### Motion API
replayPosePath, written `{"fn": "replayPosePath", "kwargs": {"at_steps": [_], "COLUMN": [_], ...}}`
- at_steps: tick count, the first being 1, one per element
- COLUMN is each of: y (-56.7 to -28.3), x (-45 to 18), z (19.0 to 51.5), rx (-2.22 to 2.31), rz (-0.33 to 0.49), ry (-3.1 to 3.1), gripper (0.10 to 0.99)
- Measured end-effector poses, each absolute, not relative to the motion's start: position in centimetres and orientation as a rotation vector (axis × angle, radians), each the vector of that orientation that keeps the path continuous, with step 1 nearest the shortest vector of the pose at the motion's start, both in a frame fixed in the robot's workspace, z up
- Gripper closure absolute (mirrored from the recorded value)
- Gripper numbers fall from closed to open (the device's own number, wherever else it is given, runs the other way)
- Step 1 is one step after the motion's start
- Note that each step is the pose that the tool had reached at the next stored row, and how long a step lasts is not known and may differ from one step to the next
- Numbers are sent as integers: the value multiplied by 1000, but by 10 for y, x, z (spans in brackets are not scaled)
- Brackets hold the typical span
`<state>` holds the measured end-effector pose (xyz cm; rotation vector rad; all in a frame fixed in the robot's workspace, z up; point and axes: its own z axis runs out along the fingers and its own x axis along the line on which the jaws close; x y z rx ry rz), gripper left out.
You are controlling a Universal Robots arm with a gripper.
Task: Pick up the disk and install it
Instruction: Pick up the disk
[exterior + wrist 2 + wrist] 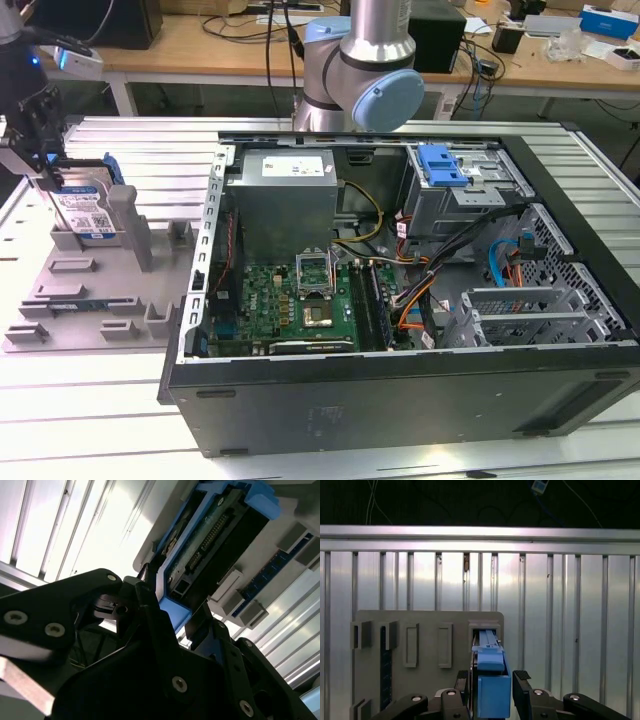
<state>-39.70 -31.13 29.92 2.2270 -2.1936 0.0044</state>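
One flat silver metal disk in a bright blue plastic carrier stands upright in the grey plastic holder tray at the exterior view's left, black gripper directly over it. Second wrist view: I see the gripper straddling the disk. First wrist view: jaws spread, thin gap either side of the disk, nothing clamped.

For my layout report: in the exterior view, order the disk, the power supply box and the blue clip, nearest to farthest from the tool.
1. Silver metal disk in a blue plastic carrier: at the tool, on the exterior view's left.
2. Grey metal power supply box: inside the open black case, mid-view.
3. Blue plastic clip: deeper in the case, toward the exterior view's right.
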Motion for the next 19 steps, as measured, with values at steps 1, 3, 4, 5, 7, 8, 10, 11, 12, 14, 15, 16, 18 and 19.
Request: {"fn": "replayPosePath", "kwargs": {"at_steps": [1,3,4,5,7,8,10,11,12,14,15,16,18,19], "y": [-311,-311,-311,-311,-311,-311,-312,-313,-314,-315,-315,-315,-315,-315], "x": [-397,-397,-397,-397,-397,-397,-397,-397,-397,-397,-397,-397,-397,-397], "z": [299,298,298,298,298,297,297,297,297,297,296,296,296,296], "rx": [2227,2227,2227,2227,2227,2227,2227,2227,2227,2227,2227,2227,2227,2227], "rz": [4,4,4,4,4,4,5,5,4,4,4,4,4,4], "ry": [-2194,-2194,-2194,-2194,-2194,-2194,-2194,-2194,-2194,-2194,-2194,-2194,-2194,-2194], "gripper": [604,694,694,694,694,694,694,694,694,694,694,694,694,694]}}
